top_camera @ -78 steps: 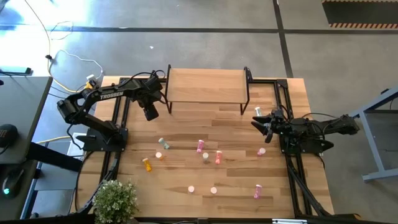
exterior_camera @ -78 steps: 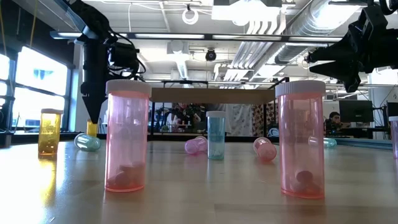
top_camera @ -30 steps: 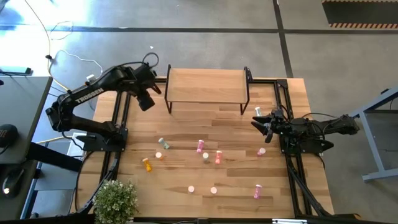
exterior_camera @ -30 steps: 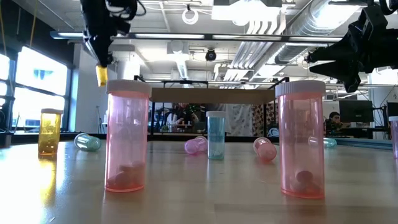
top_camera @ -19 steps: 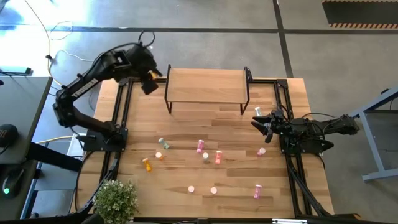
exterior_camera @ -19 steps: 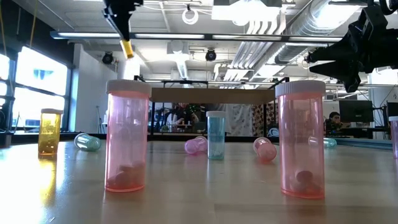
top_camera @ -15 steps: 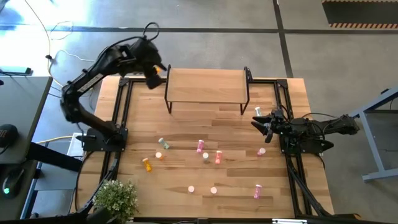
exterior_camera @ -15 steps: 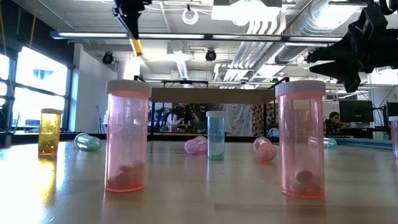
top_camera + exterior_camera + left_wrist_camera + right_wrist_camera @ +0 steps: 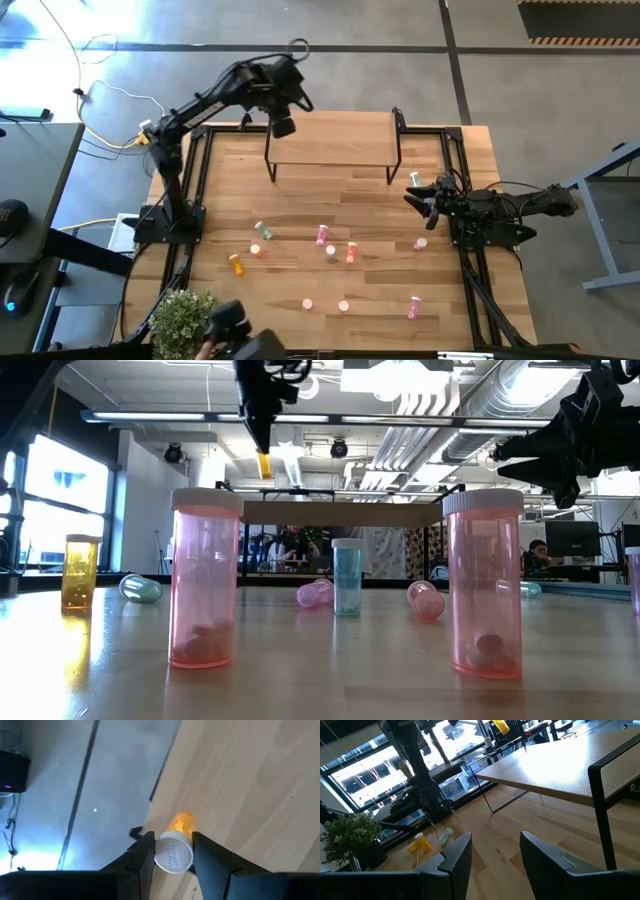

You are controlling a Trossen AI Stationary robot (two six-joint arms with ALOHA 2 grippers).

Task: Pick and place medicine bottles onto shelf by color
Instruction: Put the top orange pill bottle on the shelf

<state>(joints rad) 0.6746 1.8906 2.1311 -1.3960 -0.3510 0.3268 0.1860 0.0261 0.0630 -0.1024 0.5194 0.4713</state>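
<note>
My left gripper (image 9: 283,125) is shut on an orange medicine bottle (image 9: 263,465) and holds it in the air over the left end of the light-wood shelf (image 9: 330,135). The bottle's white cap (image 9: 173,854) faces the left wrist camera, with the shelf top (image 9: 240,780) below it. My right gripper (image 9: 415,190) is open and empty at the table's right side, right of the shelf. Several bottles stand or lie on the table, among them a green one on its side (image 9: 263,231), an orange one (image 9: 236,264) and a pink one (image 9: 321,235). My left gripper pinches the orange bottle at its cap end (image 9: 173,854) between its two fingers (image 9: 142,855), one on each side of the cap. The fingers point down from above. The bottle hangs upright below them, its orange bottom (image 9: 263,468) clear of the shelf.
The shelf stands on thin black legs (image 9: 270,165) at the table's far middle. More bottles stand near the front: a salmon one (image 9: 351,252) and pink ones (image 9: 420,243) (image 9: 413,308). A potted plant (image 9: 185,320) sits at the near left corner, with a dark object (image 9: 235,335) beside it.
My left gripper, still shut on the orange bottle, has risen and gone toward the table's far edge, then toward the right. It has passed from left of the shelf to above the shelf's left end. The bottle has stayed hanging below the fingers.
</note>
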